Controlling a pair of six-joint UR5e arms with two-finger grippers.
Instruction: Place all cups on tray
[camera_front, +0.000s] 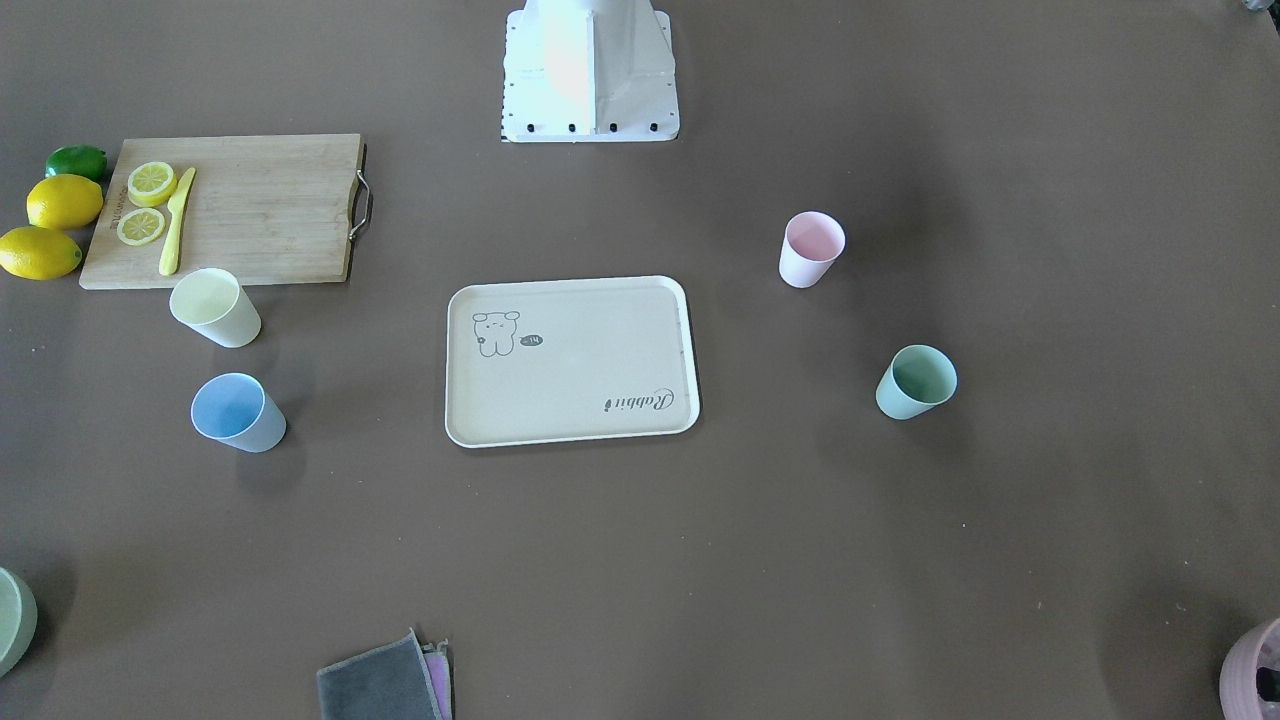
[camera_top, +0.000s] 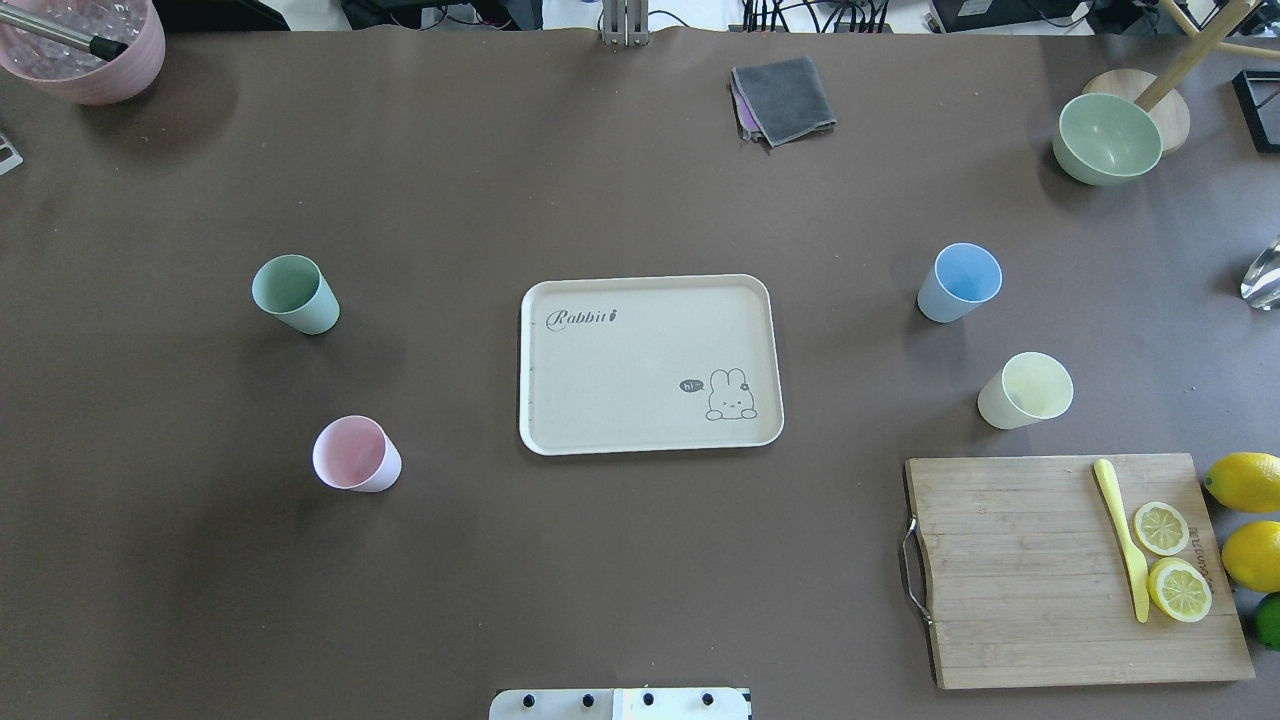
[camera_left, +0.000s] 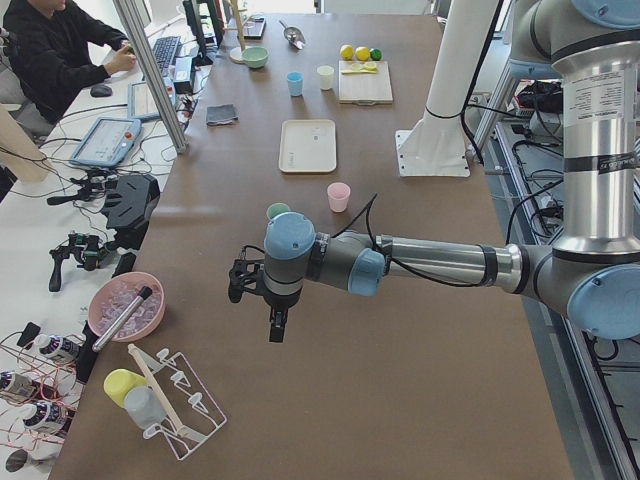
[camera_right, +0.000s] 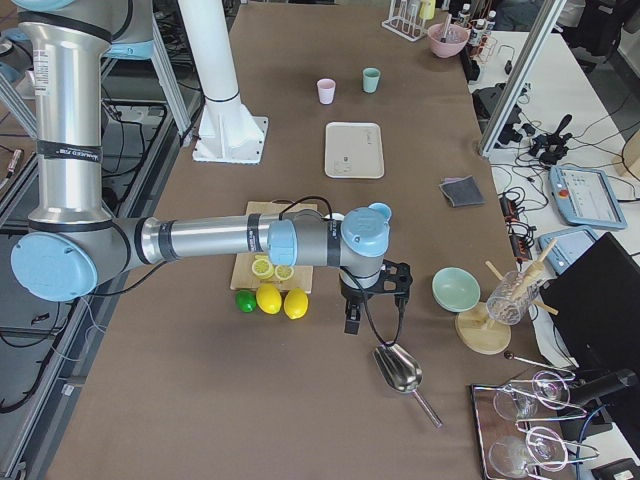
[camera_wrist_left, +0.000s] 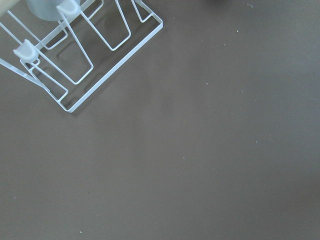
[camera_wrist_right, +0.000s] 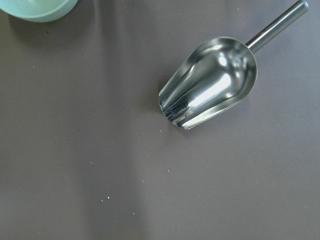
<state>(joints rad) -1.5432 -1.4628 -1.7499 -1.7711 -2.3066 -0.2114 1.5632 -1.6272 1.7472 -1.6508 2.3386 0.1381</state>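
The overhead view looks forward and down from behind the base (camera_top: 620, 703), the front-facing one steeply down from across the table (camera_front: 640, 560); both share the tray (camera_top: 650, 365) and cups (camera_top: 295, 293) (turned end for end). Side views look along the table from each end, and both wrist cameras point down close over the table, left by a rack (camera_wrist_left: 82, 52), right by a scoop (camera_wrist_right: 210, 82).

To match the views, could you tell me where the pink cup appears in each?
Front-facing: pink cup upper right of tray.
Overhead: pink cup lower left of tray.
Exterior left: pink cup below tray.
Exterior right: pink cup above tray.
Wrist views: absent.
Shared landmark: tray.
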